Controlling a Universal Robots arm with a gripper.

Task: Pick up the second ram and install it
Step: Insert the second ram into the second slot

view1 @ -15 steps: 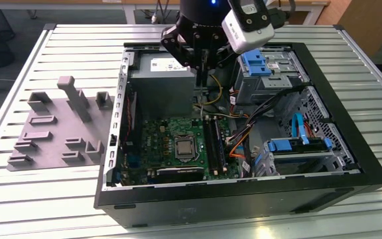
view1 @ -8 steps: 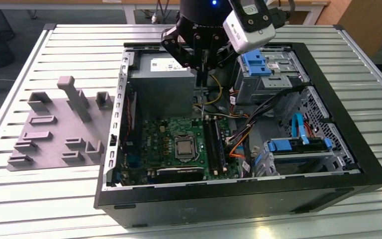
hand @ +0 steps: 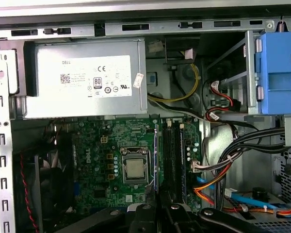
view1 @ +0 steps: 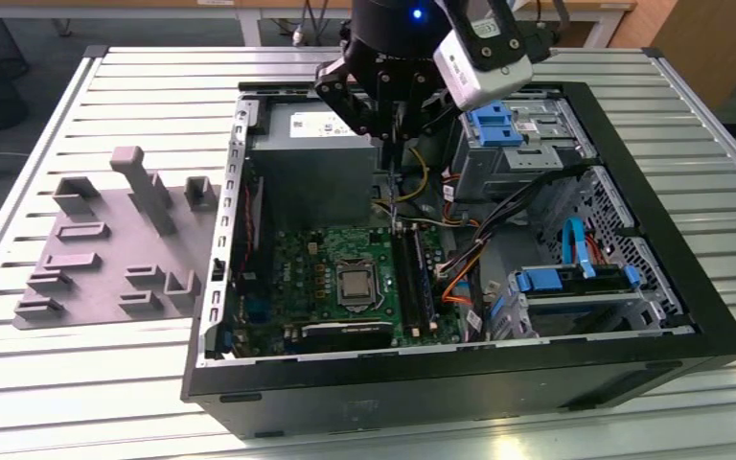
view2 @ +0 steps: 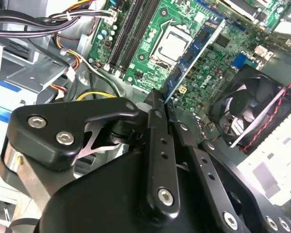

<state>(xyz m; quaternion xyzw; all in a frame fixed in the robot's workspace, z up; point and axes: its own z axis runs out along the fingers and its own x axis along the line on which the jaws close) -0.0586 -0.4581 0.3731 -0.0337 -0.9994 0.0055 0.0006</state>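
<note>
second wrist view: the gripper is seen clamped on the second ram, a thin blue stick held edge-on above the green motherboard, beside the black memory slots. in the exterior view the gripper is poised inside the computer case, with the stick hanging over the slots. a tilted stick could be jammed or a slot latch bent if the edge is not lined up with the slot, and the nearby cables could be snagged.
</note>
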